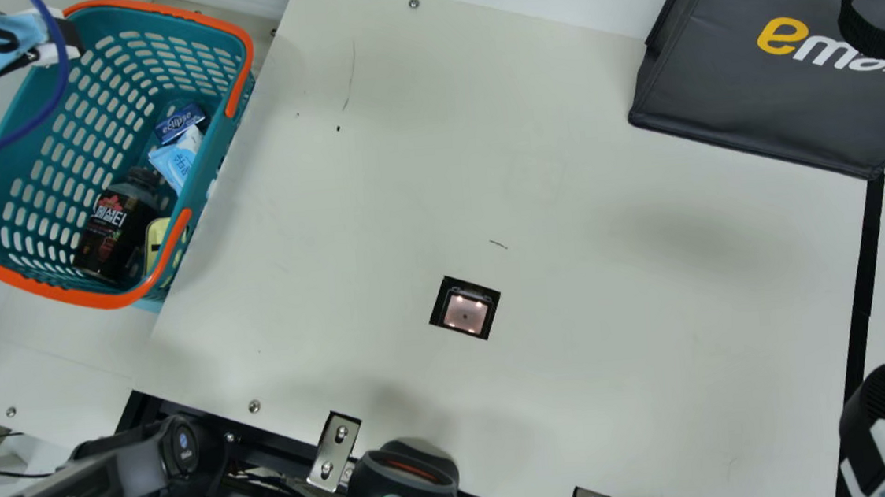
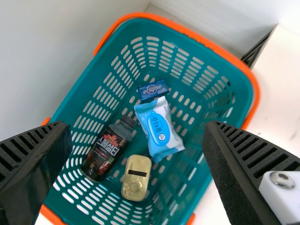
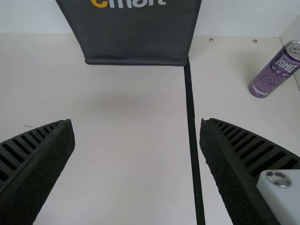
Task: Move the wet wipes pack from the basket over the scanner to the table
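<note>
Two end effectors: both spread and holding nothing, the left end effector (image 2: 138,125) above the basket, the right end effector (image 3: 136,121) over the worktop (image 1: 610,267).
Scanner window (image 1: 465,310): lit, set into the worktop, well apart from the basket.
Basket (image 1: 91,298): holds the wet wipes pack (image 2: 160,127), between a small blue box (image 2: 153,89) and a flat tin (image 2: 136,177), near a dark bottle (image 2: 107,148).
Pack handling: probably light, soft and a bit slippery; best pinched across its narrow middle, gently, without popping the label.
Hard to make out: the pack's underside and fullness; in the main view the basket's side hides part of it.
</note>
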You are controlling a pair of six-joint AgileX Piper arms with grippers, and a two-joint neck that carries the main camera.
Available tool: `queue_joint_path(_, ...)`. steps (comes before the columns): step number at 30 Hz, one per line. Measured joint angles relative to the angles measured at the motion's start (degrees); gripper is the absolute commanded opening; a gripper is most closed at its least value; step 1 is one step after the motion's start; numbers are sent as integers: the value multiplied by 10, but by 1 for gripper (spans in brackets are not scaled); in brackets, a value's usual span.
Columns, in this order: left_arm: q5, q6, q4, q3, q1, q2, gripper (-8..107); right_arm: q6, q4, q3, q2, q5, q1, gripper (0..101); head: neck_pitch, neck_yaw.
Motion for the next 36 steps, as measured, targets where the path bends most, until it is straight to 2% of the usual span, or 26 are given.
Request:
queue_joint_path(9, -25, 34, 0, -17, -2, 105, 90, 0, 0, 0, 0, 0, 0, 95, 0, 0)
queue_joint_path(22, -48, 36, -1, -33, -7, 236, 90, 0, -1, 0, 0, 0, 0, 95, 0, 0)
queue_joint_path(36, -47, 17, -7, -10, 2, 304, 90, 0, -1, 0, 0, 0, 0, 95, -1, -1)
